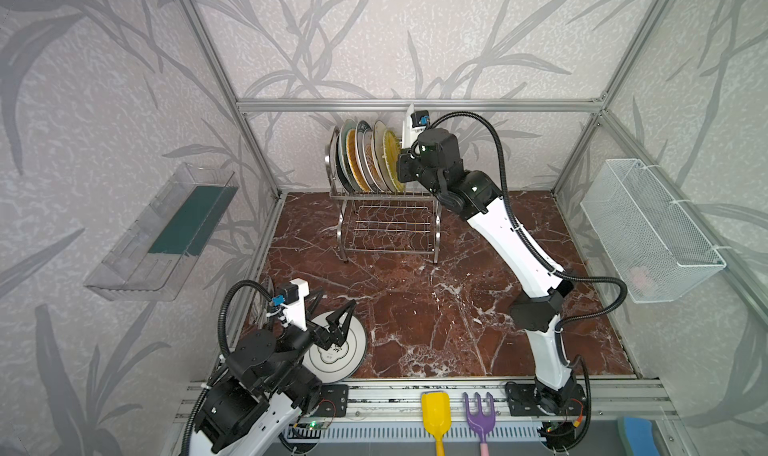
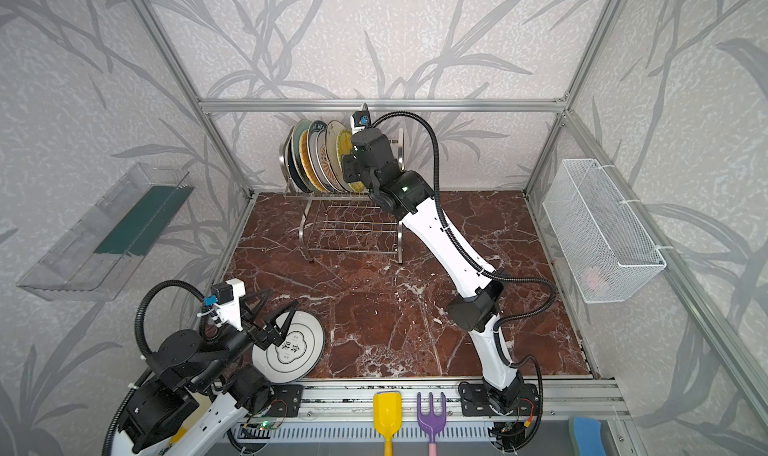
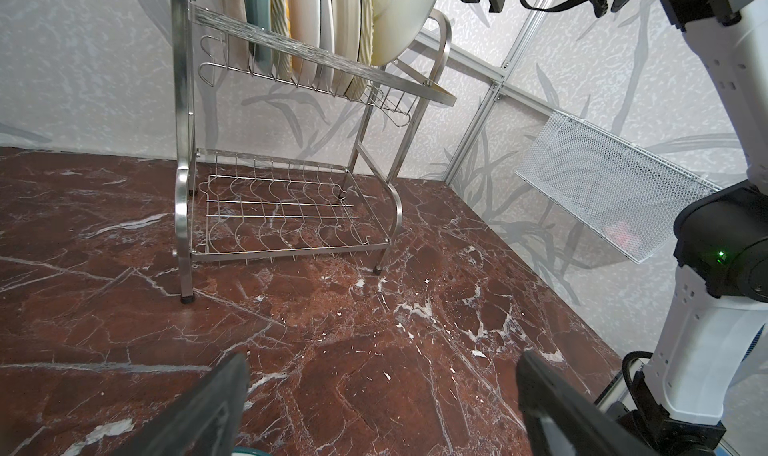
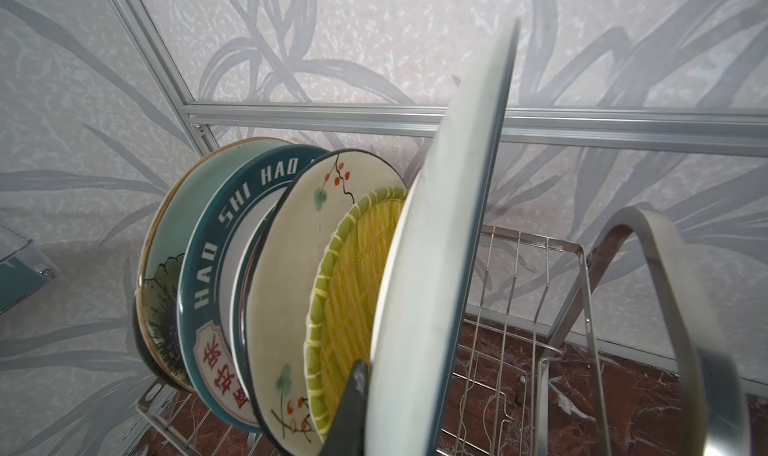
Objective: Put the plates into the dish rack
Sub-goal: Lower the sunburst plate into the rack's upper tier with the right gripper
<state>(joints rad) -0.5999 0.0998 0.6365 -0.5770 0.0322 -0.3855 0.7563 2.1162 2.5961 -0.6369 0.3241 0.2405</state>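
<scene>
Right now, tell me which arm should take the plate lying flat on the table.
Left. The left gripper hangs open right above the character plate at the near-left corner. The right gripper is shut on a white plate at the upper tier of the dish rack, across the table.

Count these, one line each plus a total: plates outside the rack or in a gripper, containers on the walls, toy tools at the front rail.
Plates outside the rack or held: 2 (Chinese-character plate on the table, white plate in the right gripper)
Wall containers: 2 (clear tray, white mesh basket)
Toy tools: 2 (yellow shovel, purple rake)
Total: 6
</scene>
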